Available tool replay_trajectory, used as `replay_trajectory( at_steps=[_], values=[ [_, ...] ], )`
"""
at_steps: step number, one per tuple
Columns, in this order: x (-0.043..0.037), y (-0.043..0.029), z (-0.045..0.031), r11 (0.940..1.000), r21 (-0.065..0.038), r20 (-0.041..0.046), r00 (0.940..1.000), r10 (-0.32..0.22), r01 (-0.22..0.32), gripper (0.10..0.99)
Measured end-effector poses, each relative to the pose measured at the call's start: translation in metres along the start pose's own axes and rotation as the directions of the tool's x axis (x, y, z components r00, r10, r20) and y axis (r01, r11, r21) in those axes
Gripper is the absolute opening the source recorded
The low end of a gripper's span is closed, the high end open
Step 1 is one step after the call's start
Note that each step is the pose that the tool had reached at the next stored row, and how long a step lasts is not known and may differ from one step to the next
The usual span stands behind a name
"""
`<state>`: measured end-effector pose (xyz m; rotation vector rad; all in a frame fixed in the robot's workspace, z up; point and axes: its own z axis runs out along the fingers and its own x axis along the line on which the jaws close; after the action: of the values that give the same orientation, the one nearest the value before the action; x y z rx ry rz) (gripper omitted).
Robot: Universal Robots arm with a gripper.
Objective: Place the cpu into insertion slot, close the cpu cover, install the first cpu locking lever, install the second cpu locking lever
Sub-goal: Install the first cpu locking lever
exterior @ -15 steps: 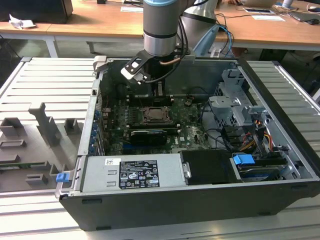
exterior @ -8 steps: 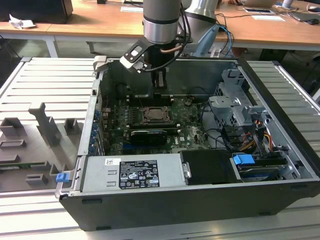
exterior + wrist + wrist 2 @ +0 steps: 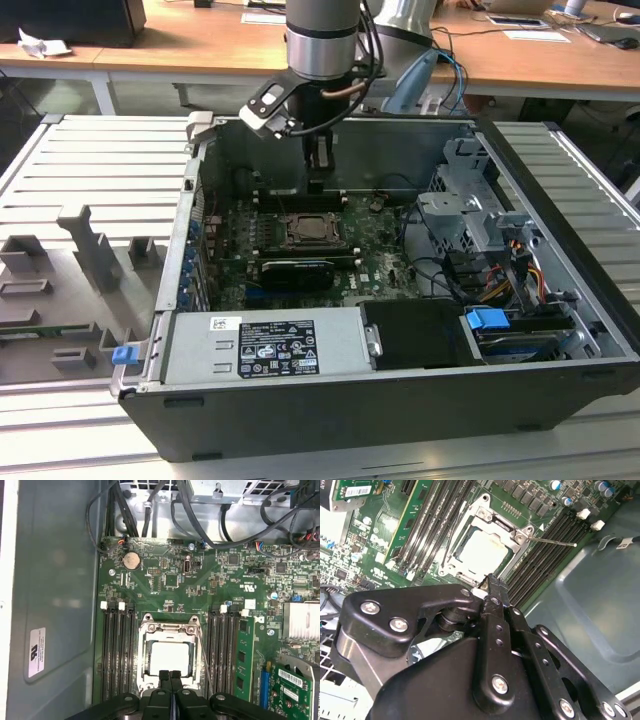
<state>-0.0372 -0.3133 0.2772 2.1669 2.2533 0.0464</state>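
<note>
Logged from the exterior view's left to its right: grey moulded fixtures point(image 3: 85, 250) on the ribbed surface point(image 3: 100, 150); open computer case point(image 3: 400, 420); insertion slot point(image 3: 316, 231) mid-board; drive cage point(image 3: 470, 205). Found the cpu point(image 3: 169, 659) seated in that slot, pale face up, with the cpu cover point(image 3: 167, 628) lying down around it. Found a thin locking lever point(image 3: 554, 541) standing out free over the memory slots point(image 3: 540, 565); judged unlatched. Judged the hazards: a slip off so thin a wire, letting it spring back; or a downward push landing on the chip's face instead of the frame. Recorded the gripper point(image 3: 170, 676) clenched tip to tip, grasping nothing, poised in the air above the cover; not touching it.
</note>
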Motion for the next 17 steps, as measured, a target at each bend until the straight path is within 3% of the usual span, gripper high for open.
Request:
replay_trajectory(
  at_steps=[3,10,11,15,17],
  values=[
    [0.0001,-0.0001,-0.0002,0.9982,0.001,-0.0016,0.9982,-0.059,0.059,0.106],
    [0.0,-0.0001,-0.0001,0.9803,0.001,-0.0062,0.9803,-0.197,0.197,0.106],
    [0.0001,-0.0001,-0.0001,0.9743,0.002,-0.0072,0.9743,-0.225,0.225,0.106],
    [0.0001,-0.0001,-0.0001,0.9597,0.002,-0.0091,0.9596,-0.281,0.281,0.106],
    [0.0,-0.0001,-0.0001,0.9464,0.002,-0.0106,0.9463,-0.323,0.323,0.106]
  ],
)
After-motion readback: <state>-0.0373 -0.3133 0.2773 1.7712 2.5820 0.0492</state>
